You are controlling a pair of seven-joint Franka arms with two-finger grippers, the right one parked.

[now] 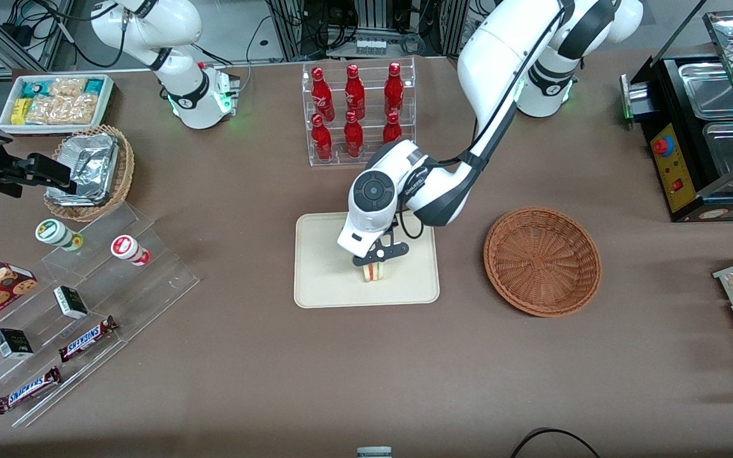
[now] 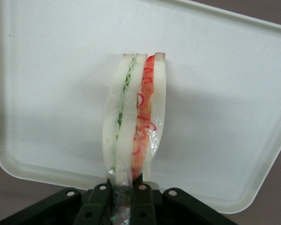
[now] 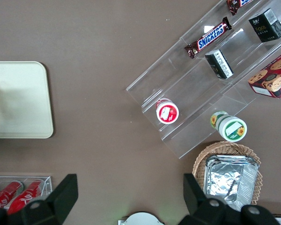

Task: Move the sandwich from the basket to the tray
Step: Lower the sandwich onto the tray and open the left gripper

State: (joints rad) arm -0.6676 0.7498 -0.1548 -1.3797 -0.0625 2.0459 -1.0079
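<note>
The sandwich (image 1: 373, 271) (image 2: 133, 126), a wrapped wedge of white bread with green and red filling, hangs from my left gripper over the cream tray (image 1: 322, 286) (image 2: 234, 93). My left gripper (image 1: 376, 257) (image 2: 123, 202) reaches down over the tray, shut on the sandwich's plastic-wrapped tip, black fingers (image 2: 99, 206) pressed on either side. The reddish-brown wicker basket (image 1: 542, 261) sits beside the tray toward the working arm's end, with nothing in it.
A clear rack of red bottles (image 1: 357, 111) stands farther from the front camera than the tray. A tan basket with foil (image 1: 93, 168), a white snack box (image 1: 55, 102) and acrylic steps with candy bars (image 1: 61, 318) lie toward the parked arm's end. A black food warmer (image 1: 704, 127) sits toward the working arm's end.
</note>
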